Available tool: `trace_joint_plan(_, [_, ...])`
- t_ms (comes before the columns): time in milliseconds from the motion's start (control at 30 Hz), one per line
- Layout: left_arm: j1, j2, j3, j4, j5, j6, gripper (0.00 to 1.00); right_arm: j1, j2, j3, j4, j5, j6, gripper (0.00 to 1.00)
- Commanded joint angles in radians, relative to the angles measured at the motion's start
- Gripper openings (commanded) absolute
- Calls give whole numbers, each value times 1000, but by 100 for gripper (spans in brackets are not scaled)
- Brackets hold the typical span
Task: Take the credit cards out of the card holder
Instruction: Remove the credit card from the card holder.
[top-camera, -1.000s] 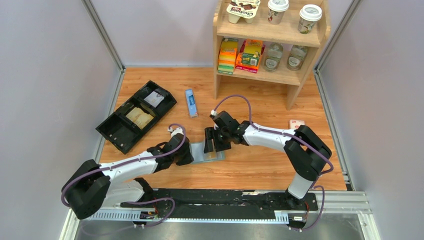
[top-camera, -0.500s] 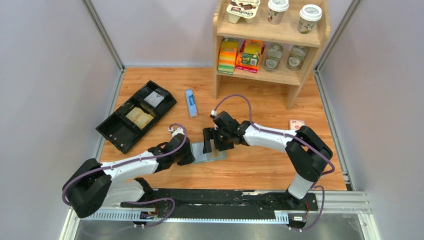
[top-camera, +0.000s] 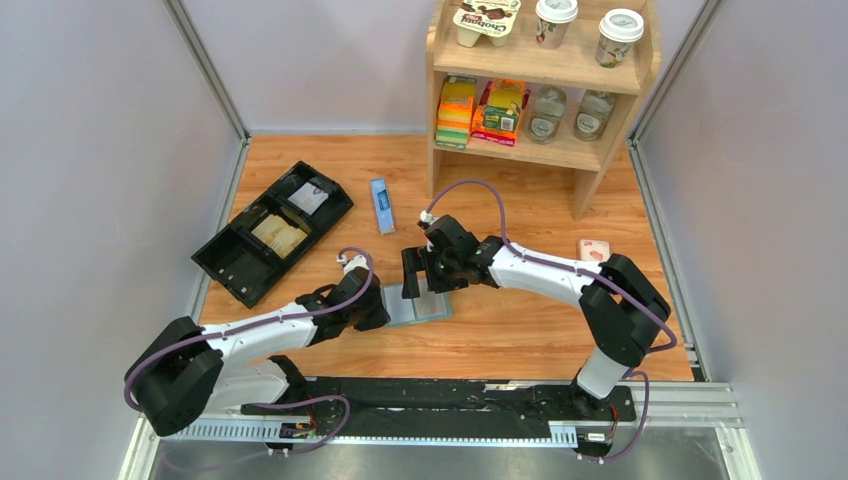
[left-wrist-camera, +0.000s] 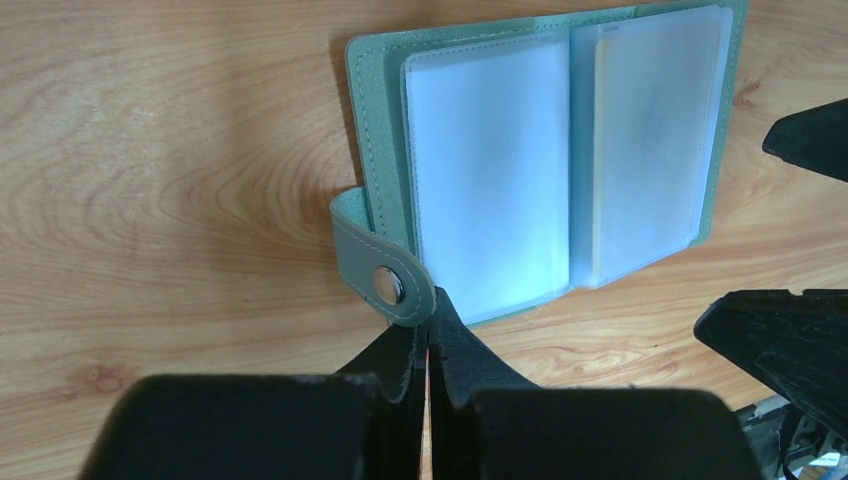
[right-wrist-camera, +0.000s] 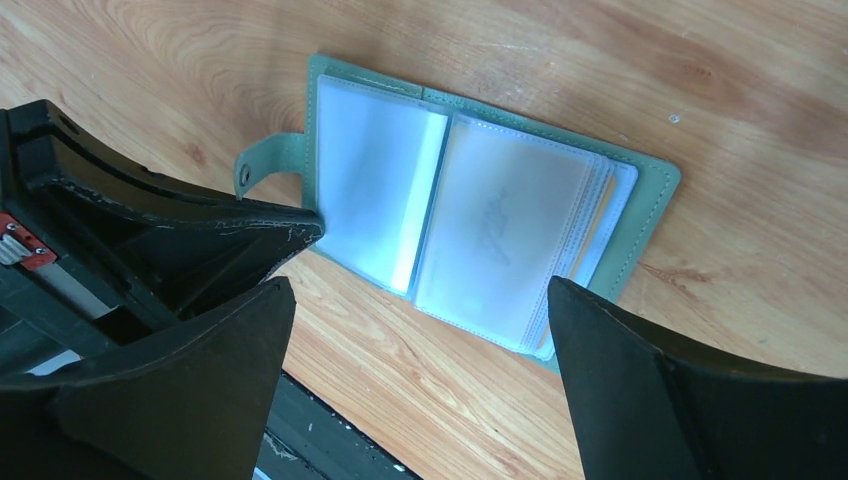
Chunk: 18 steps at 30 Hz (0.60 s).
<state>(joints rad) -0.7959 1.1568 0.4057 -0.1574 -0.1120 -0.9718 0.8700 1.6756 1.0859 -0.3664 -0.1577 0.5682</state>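
Note:
The card holder lies open and flat on the wooden table, sage green outside with pale blue-grey pocket pages. A thin tan edge of a credit card shows inside the right-hand pocket, and an orange edge shows under the stacked pages. My left gripper is shut, its tips touching the holder's near edge beside the snap tab; I cannot tell whether it pinches anything. Just above the holder my right gripper hovers wide open, with nothing between its fingers.
A black compartmented tray at the left holds a tan flat piece. A long blue box lies behind the holder. A wooden shelf with packets and cups stands at the back right. A small pink pack lies right.
My right gripper has opened wide and shifted slightly left and back over the holder. A tan patch seen on the holder earlier no longer shows from above. The left arm has stayed put.

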Motion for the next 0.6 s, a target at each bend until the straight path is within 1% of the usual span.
trace_joint_plan(0, [-16,30,-34,22,46,-25,0,7,4,40,-9,27,-21,100])
trace_joint_plan(333, [-16,32,-39,28,49,-28,0,6,73,45,26,-9,-25,99])
trace_joint_plan(567, [-14,34,-39,33,52,-31,0,6,81,37,50,-66,-27,97])
